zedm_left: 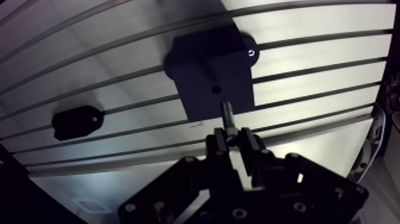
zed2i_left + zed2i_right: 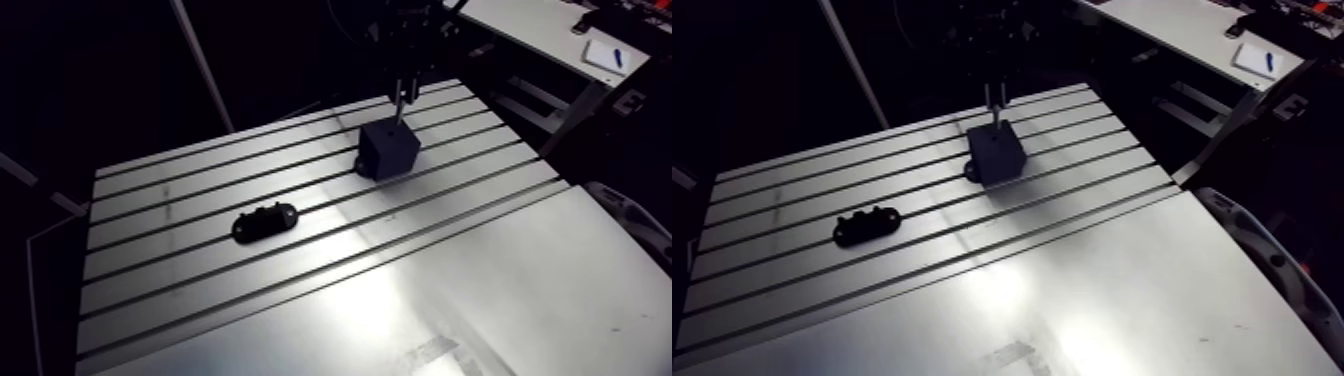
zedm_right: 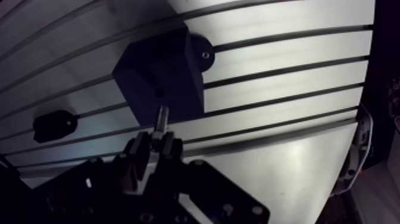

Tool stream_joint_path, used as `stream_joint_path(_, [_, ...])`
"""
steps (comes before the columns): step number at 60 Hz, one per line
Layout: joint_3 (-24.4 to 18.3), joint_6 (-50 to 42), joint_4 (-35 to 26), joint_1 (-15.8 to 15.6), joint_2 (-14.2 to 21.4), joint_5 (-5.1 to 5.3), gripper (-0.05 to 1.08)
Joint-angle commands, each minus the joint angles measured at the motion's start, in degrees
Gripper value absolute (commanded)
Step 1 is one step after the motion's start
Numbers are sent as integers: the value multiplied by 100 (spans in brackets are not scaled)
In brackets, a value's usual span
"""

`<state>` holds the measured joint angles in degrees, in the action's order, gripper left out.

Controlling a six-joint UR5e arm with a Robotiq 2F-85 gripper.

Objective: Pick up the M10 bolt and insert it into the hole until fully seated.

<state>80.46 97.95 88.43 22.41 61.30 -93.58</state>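
Black block (image 1: 211, 71) under a bolt (image 1: 227, 113) held in the tool (image 1: 232, 140)

Clenched on the bolt's head end, the tool points the shank at the block's top face on the slotted table (image 1: 309, 71). The tip seems just short of the small hole (image 1: 216, 90) and not yet in it, though I cannot tell whether it touches the face. To do this well, I judge the shank should be centred over the hole, held square to the face, then lowered slowly with the grip kept firm until the head meets the block. A tilted entry would likely jam. A small black holder (image 1: 77, 121) lies well apart. No brand, label or writing can be read anywhere.
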Motion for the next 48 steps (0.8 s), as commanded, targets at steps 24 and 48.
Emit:
stream_joint_path(24, [35,-8,11,-8,-79,9,108])
stream_joint_path(48, [19,-8,47,-34,-79,10,108])
